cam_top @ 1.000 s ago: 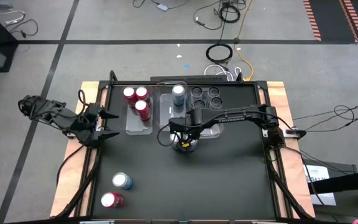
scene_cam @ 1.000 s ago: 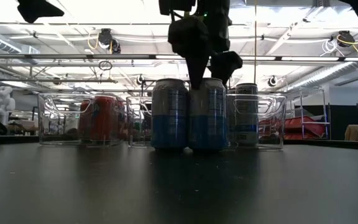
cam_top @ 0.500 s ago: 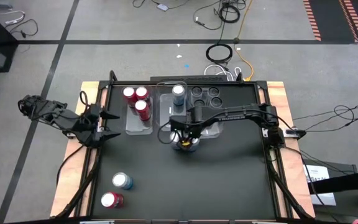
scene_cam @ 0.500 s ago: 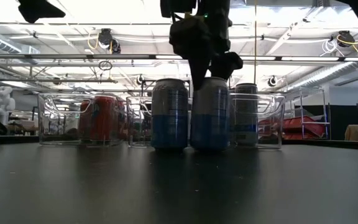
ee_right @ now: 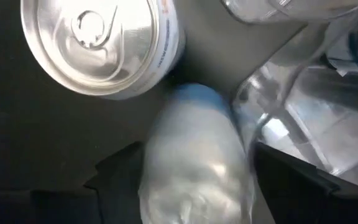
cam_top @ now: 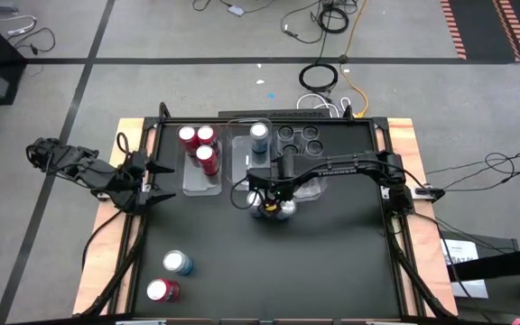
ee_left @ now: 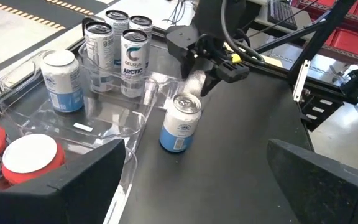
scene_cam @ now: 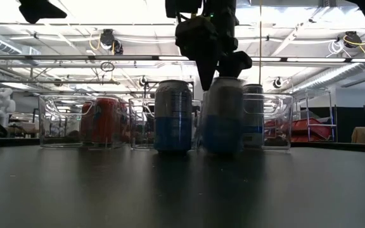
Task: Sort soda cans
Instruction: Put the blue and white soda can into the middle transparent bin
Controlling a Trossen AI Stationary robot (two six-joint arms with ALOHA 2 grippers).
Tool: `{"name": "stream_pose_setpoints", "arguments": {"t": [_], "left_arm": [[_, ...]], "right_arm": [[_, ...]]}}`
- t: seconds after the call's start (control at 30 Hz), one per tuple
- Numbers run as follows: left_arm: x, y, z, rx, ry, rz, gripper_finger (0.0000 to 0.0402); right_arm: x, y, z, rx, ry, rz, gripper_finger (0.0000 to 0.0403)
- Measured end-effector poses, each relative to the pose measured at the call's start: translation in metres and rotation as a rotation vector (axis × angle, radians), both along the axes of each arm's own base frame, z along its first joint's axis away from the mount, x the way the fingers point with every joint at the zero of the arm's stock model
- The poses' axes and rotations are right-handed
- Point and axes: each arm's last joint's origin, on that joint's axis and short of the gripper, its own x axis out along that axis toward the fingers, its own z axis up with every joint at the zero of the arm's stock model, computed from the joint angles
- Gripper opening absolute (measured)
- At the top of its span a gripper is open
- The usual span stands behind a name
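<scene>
- The right end effector (scene_cam: 215, 75) is closing on a blue-and-silver can (scene_cam: 224, 116) at its top, beside the other blue-and-silver can (scene_cam: 173, 116) on the worktop (scene_cam: 182, 190).
- The left end effector (cam_top: 156, 181) stays wide open at the worktop's left edge.

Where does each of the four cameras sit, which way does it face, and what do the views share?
High view: overhead, straight down on the table; both arms show, the left gripper open at the left edge.
Low view: table height, level across; the right gripper comes from above, closing on a blue-and-silver can.
Left wrist view: forward past its own fingers at the trays.
Right wrist view: down onto the can to be gripped, its fingers flanking it.
Shared: the can to be gripped and its upright neighbour.
</scene>
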Motion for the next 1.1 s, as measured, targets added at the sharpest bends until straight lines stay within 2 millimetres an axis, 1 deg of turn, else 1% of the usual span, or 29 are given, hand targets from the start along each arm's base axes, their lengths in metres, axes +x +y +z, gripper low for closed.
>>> {"name": "stream_pose_setpoints", "arguments": {"t": [0.23, 0.33, 0.6, 0.93, 1.1], "left_arm": [[0.0, 0.0, 0.0, 0.001, 0.0, 0.0, 0.04], [0.0, 0.0, 0.0, 0.002, 0.0, -0.001, 0.04], [0.0, 0.0, 0.0, 0.002, 0.001, -0.001, 0.04], [0.0, 0.0, 0.0, 0.001, 0.001, -0.001, 0.04], [0.0, 0.0, 0.0, 0.001, 0.001, -0.001, 0.04]], "right_arm": [[-0.001, 0.013, 0.0, 0.034, 0.002, -0.006, 0.0281], [-0.001, 0.014, 0.0, 0.02, -0.001, 0.001, 0.0282], [0.001, 0.005, 0.001, -0.016, -0.019, 0.008, 0.0283], [0.001, -0.005, 0.002, -0.021, -0.021, 0.003, 0.0283], [-0.004, -0.005, 0.012, -0.019, -0.041, -0.01, 0.0283]]}}
